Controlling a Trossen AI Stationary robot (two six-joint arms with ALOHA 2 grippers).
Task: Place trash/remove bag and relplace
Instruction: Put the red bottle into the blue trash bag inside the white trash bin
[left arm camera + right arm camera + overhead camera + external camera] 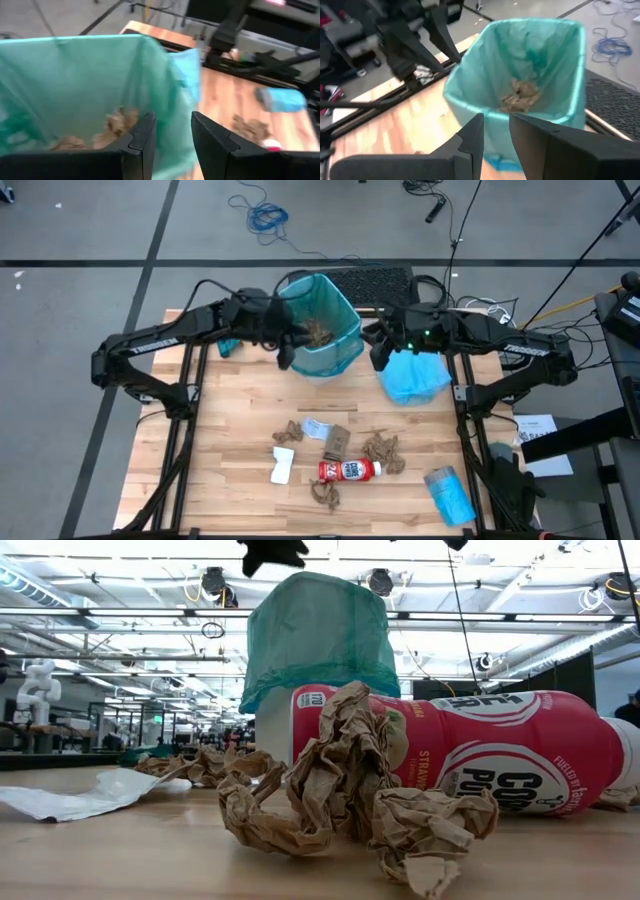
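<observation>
Looks like the trash-loading step. The left gripper [286, 352] sits at the rim of the bin [322, 330], jaws apart and empty; the right gripper [380, 352] waits beside, jaws slightly apart. Some paper wads are inside, but the bottle [349, 470] and other trash lie mid-table. Next: reach for one.

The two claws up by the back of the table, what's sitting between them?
In the high view, the bin lined with a teal bag, crumpled paper already inside, stands between the left claw and the right claw.

Left end effector [285, 350] fingers parted, right end effector [378, 352] narrowly gapped, seemingly empty
</observation>
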